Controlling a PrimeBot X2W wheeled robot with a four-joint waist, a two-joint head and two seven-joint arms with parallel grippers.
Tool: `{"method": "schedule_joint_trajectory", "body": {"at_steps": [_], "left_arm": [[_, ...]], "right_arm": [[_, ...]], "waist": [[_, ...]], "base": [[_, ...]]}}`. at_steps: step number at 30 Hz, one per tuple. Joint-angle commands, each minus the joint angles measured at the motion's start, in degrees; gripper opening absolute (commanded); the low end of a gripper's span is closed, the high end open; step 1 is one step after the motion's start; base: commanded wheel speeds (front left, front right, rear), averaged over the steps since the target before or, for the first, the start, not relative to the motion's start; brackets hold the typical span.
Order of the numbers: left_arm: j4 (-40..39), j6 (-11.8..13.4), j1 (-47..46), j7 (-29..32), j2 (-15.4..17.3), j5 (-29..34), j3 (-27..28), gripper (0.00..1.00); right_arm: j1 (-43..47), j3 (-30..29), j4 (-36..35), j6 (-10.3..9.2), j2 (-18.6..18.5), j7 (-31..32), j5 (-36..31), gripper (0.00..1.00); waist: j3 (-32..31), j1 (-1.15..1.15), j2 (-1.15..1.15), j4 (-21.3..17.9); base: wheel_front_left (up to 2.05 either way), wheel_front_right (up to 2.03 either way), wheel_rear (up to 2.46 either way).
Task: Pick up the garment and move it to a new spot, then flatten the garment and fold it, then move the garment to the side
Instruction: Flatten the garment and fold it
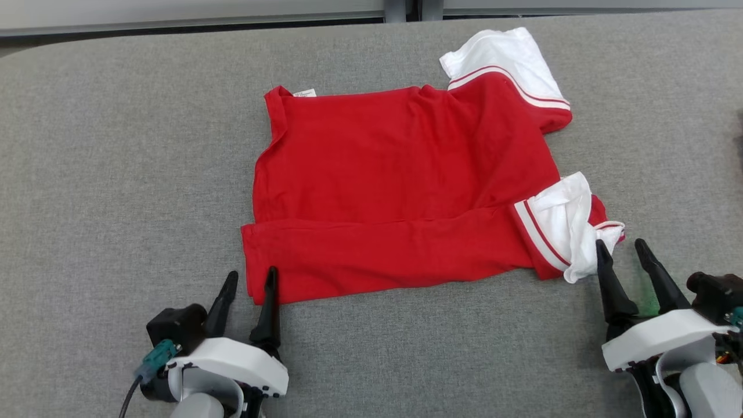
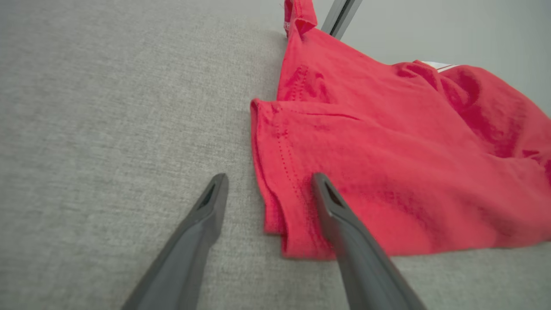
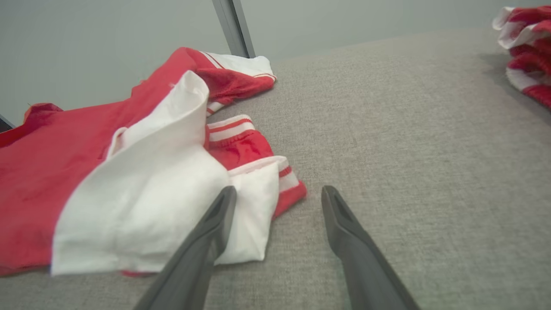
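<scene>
**Red shirt partly folded, both grippers open at its near corners**

A red shirt with white sleeves lies spread on a grey table. The shirt is turned sideways, with its hem at the left and its sleeves at the right. Most of it lies flat. The shirt's near edge is turned over onto the body, making a long red band across its width. This looks like a first fold already made.

The left gripper sits at the shirt's near hem corner. Its fingers are spread wide and hold nothing. One finger rests over the corner and the other is just off the cloth.

The right gripper sits at the shirt's near sleeve, which is bunched and creased. Its fingers are also spread wide and empty. One tip is at the white cloth and the other is just beside the sleeve, over the table.

The far sleeve sticks out past the shirt's far edge. A pile of red and white clothes lies well to the right of the shirt.

Judging by this, the moving and flattening seem done. The rest of the folding and the final move aside remain.
</scene>
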Motion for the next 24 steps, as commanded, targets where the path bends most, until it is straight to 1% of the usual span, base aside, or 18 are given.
{"method": "schedule_joint_trajectory", "body": {"at_steps": [1,4,5,6,7,8,10,13,16,19,24], "left_arm": [[0.8,-0.1,-0.6,0.3,0.1,-0.4,-0.3,1.00],[3.6,-1.0,-2.0,0.6,-0.1,-4.1,-2.0,1.00],[4.6,-1.2,-2.5,0.7,-0.2,-4.3,-2.8,0.79],[5.3,-1.7,-2.8,0.7,-0.2,-5.2,-3.3,0.15],[6.0,-1.8,-3.2,0.5,-0.3,-5.3,-3.7,0.00],[6.6,-1.9,-3.6,0.7,-0.4,-5.0,-4.3,0.00],[7.1,-2.4,-4.1,0.2,-0.4,-4.7,-5.2,0.00],[6.3,-2.0,-4.4,-1.2,-0.5,-4.4,-5.4,0.00],[4.3,-1.7,-3.7,-2.1,-0.4,-4.5,-5.3,0.00],[1.7,-1.6,-2.3,-2.7,-0.3,-4.7,-4.8,0.00],[-3.7,-0.1,1.1,-2.9,1.4,-4.9,-3.4,0.00]], "right_arm": [[-0.8,0.1,0.1,0.00,-0.5,-0.3,0.4,1.00],[-3.0,3.1,3.0,0.00,-1.0,0.4,2.7,1.00],[-3.4,3.9,3.9,0.00,-1.2,0.8,3.5,1.00],[-3.8,4.8,4.7,0.00,-1.4,1.3,4.2,0.88],[-4.1,5.5,5.3,0.00,-1.5,1.3,5.0,0.38],[-4.3,6.2,5.8,0.00,-1.4,1.6,6.0,0.00],[-4.6,7.3,6.5,0.00,-1.8,1.8,7.4,0.00],[-4.6,8.2,6.3,-0.01,-2.4,0.5,8.7,0.00],[-4.0,8.0,5.1,-0.01,-2.8,-1.5,9.8,0.00],[-2.8,6.4,3.1,-0.01,-3.3,-3.1,10.4,0.00],[1.4,2.6,-0.9,0.00,-3.3,-4.3,11.0,0.00]], "waist": [[0.9,0.00,0.00,0.4],[1.8,0.00,0.00,0.5],[1.9,0.00,0.00,0.5],[2.0,0.00,0.00,0.5],[2.1,0.00,0.00,0.5],[2.1,0.00,0.00,0.6],[2.2,0.00,0.00,0.7],[2.0,0.00,0.00,0.7],[1.9,0.00,0.00,0.8],[1.6,0.00,0.00,0.9],[0.5,0.00,0.00,0.9]], "base": [[0.00,0.00,0.00],[0.00,0.00,0.00],[0.00,0.00,0.00],[0.00,0.00,0.00],[0.00,0.00,0.00],[0.00,0.00,0.00],[0.00,0.00,0.00],[0.00,0.00,0.00],[0.00,0.00,0.00],[0.00,0.00,0.00],[0.00,0.00,0.00]]}}
